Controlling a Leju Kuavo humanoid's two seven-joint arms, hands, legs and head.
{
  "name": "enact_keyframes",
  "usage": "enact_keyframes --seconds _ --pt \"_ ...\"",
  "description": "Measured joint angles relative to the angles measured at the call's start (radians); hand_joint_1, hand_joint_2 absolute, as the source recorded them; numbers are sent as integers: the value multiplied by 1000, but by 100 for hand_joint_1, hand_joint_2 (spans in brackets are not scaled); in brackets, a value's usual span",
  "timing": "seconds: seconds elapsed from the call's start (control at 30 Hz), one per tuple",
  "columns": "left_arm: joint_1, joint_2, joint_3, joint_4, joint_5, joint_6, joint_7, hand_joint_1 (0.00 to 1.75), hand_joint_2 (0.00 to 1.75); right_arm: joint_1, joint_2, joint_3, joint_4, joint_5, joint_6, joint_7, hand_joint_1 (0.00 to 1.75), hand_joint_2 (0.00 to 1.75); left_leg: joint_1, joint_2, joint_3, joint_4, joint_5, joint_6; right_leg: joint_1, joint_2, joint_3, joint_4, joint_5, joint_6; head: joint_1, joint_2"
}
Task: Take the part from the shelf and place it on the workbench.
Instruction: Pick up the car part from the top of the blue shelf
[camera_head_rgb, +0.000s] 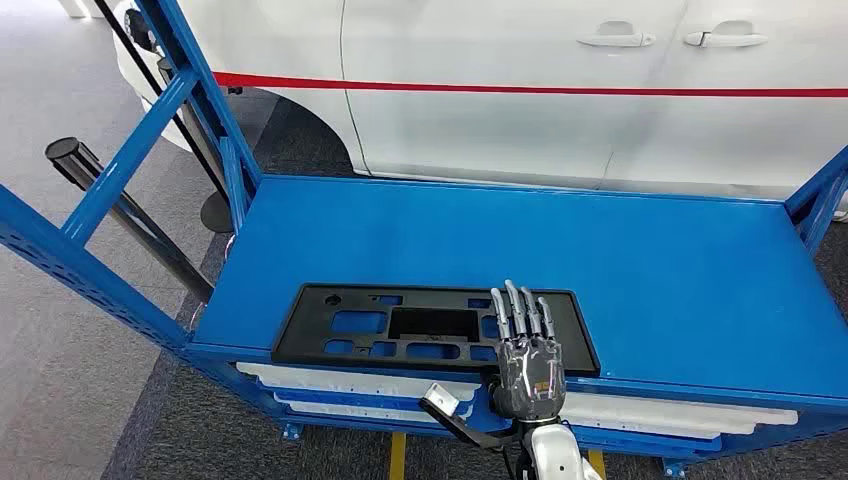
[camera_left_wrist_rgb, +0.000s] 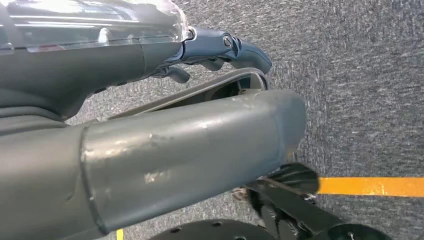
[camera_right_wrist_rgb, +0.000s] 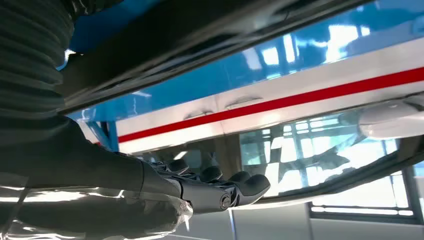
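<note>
Blue-painted sheet metal forms the flat top of the shelf cart (camera_head_rgb: 650, 260), a smooth, glossy surface framed by perforated blue struts, and the right hand (camera_head_rgb: 527, 362) reaches over its near edge. That hand's dark, segmented fingers (camera_head_rgb: 520, 312) are stretched and slightly apart, in the air above the right part of the long, flat black plastic panel with rectangular cut-outs (camera_head_rgb: 340, 325); they hover over it without visibly curling round it, so they appear released rather than clenched. In the right wrist view the same fingers (camera_right_wrist_rgb: 240, 186) run straight out clear of the panel's dark edge, glossy and jointed, behind a grey ribbed cover. The panel lies flat along the near edge of the surface, stretching from under the fingers away to the robot's left. Just beneath that edge, white moulded parts (camera_head_rgb: 330, 385) are stacked in the lower tiers of the cart. Beyond the surface stands a white car body with a red stripe (camera_head_rgb: 600, 90) and two door handles. The left hand (camera_left_wrist_rgb: 220, 50) hangs over grey carpet (camera_left_wrist_rgb: 360, 100) crossed by an orange floor line (camera_left_wrist_rgb: 370, 186); its dark fingers (camera_left_wrist_rgb: 245, 52) are stretched out open.
</note>
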Motion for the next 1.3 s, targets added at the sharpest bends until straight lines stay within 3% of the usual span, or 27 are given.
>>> enact_keyframes --seconds 0.13,0.27,0.33,0.4,0.43,0.47,0.5,0.57,0.6,0.7,0.77,0.87,0.93,0.97,1.0,1.07,1.1,1.13,1.23,1.3 --pt "-2 3 0 0 -5 0 -1 0 0 -23 -21 53 23 0 0 25 0 175 -13 -1 31 -108 36 20 0 -1 5 -2 -7 11 0 0" --pt "0 4 0 0 -7 -1 -1 0 0 -39 -38 100 44 0 0 38 0 175 -7 -1 43 -136 55 36 2 -1 0 16 -26 34 -1 0" --pt "-1 4 0 0 -8 -1 -2 0 0 -46 -46 114 51 0 0 39 0 175 -4 1 48 -146 60 42 -1 -2 -43 107 -77 44 -1 0" --pt "-2 4 0 0 -9 -2 -3 0 0 -49 -49 125 59 0 0 35 0 175 -4 2 48 -146 58 44 -5 -2 -107 226 -122 52 -1 0" --pt "-2 4 0 0 -10 -3 -3 0 0 -50 -50 129 63 0 0 29 0 175 -3 1 49 -146 56 44 -7 -2 -124 252 -120 55 -1 0" --pt "-2 4 0 0 -13 -4 -3 0 0 -53 -50 134 67 0 -1 22 0 175 -3 1 52 -145 54 43 -9 -3 -122 240 -98 57 -1 0" --pt "-2 3 0 0 -15 -5 -3 0 0 -57 -50 138 71 0 -1 13 0 175 -2 1 55 -144 51 40 -11 -3 -102 192 -62 57 -1 0" --pt "-3 2 0 0 -22 -6 -3 0 0 -68 -48 149 82 0 -1 -1 0 175 -3 0 61 -138 42 32 -12 -3 -42 61 -2 53 -1 0" --pt "-3 1 0 0 -25 -6 -3 0 0 -74 -46 155 88 0 -1 -4 0 175 -4 0 61 -135 39 26 -11 -3 -22 18 10 49 -1 0" --pt "-6 1 0 0 -30 -6 -1 0 0 -87 -39 174 104 0 -2 -7 0 175 -5 -1 63 -137 35 8 -6 -1 -9 -8 10 31 -1 0" --pt "-6 1 0 0 -35 -6 1 0 0 -96 -31 184 117 0 -2 -14 0 175 -2 -1 56 -113 15 -3 -8 -3 -2 -17 14 16 -2 0" --pt "-7 1 0 0 -49 -8 3 0 0 -112 -8 190 155 0 -2 -42 0 175 2 0 -20 49 -72 -14 -10 -4 0 -24 18 4 -2 0" --pt "-6 1 0 0 -58 -10 3 0 0 -122 12 179 189 0 -2 -79 0 175 4 0 -65 139 -95 -18 -8 -3 0 -23 18 4 -2 0" --pt "-6 1 0 0 -63 -11 3 0 0 -126 23 168 205 0 -3 -96 1 175 4 0 -63 133 -79 -17 -7 -2 1 -22 18 4 -2 0" --pt "-7 1 0 0 -66 -11 3 0 0 -131 34 156 219 0 -3 -108 5 175 3 0 -39 85 -47 -14 -7 -1 2 -22 18 4 -2 0" --pt "-10 1 0 0 -69 -13 3 0 0 -142 53 136 240 0 -3 -117 21 175 0 2 32 -61 14 -3 -5 1 5 -21 17 7 -2 0" --pt "-12 1 0 0 -70 -14 3 0 0 -146 59 128 248 0 -3 -119 33 175 -3 2 57 -113 30 2 -3 1 6 -21 16 11 -2 0" --pt "-14 1 0 0 -71 -14 3 0 0 -150 64 119 256 0 -3 -122 45 175 -5 2 68 -140 35 7 -3 2 6 -21 16 17 -2 0" --pt "-16 1 0 0 -74 -14 4 0 0 -154 72 91 278 0 -2 -128 77 175 -5 1 70 -153 45 22 -2 2 8 -23 17 36 -2 0" --pt "-15 0 0 0 -77 -14 7 0 0 -155 73 74 291 -1 -2 -133 80 175 1 3 73 -166 59 35 -2 1 -14 26 -20 44 -1 0"
